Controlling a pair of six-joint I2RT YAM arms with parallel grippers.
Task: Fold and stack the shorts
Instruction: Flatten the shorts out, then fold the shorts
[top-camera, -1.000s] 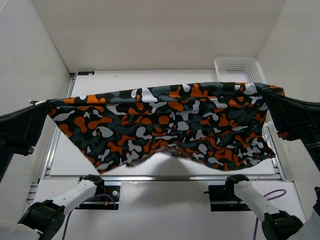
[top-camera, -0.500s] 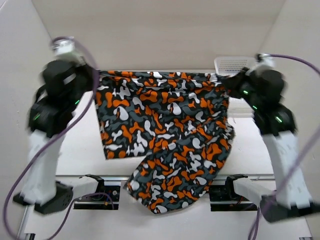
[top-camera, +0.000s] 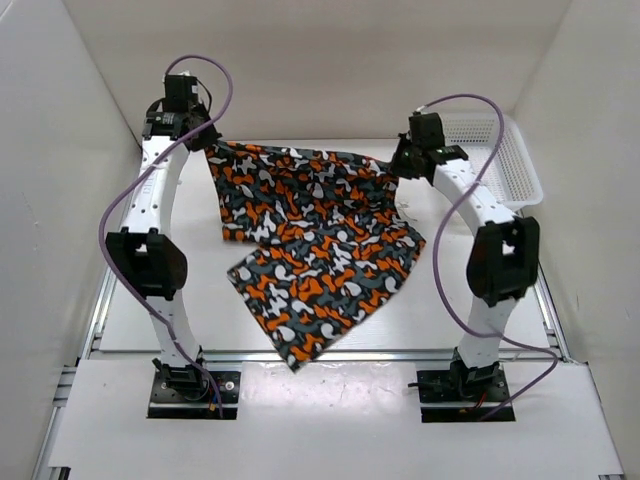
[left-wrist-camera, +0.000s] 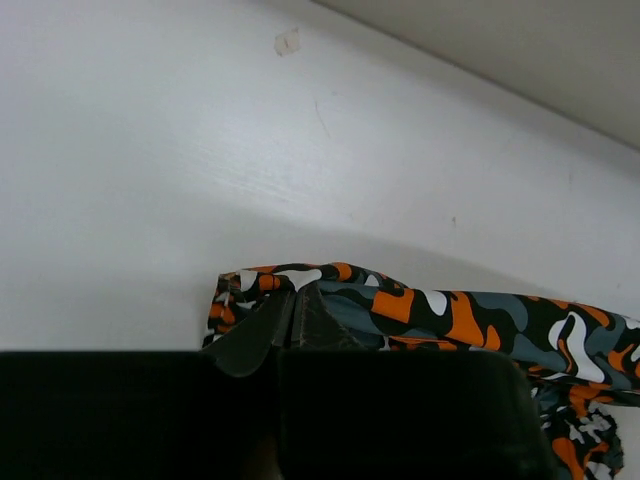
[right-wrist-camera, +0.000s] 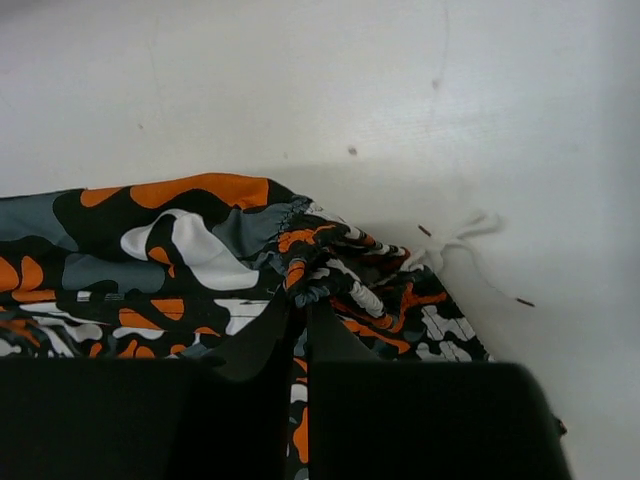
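Notably, shorts (right-wrist-camera: 180, 240) drawstring (right-wrist-camera: 458, 242) clear only from right wrist view.

Shorts (top-camera: 315, 250): you find them held up over the desk (top-camera: 400, 320) between the two arms, one end trailing toward the near edge.
Left gripper (top-camera: 207, 150): at their far left corner.
Right gripper (top-camera: 398, 165): at their far right corner.
Basket (top-camera: 520, 165): far right, right of the right gripper.

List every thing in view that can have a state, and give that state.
shorts: unfolded, far edge pinched at both ends, rest hanging down.
left gripper: shut on the shorts.
right gripper: shut on the shorts.
white mesh basket: upright, nothing visible inside.
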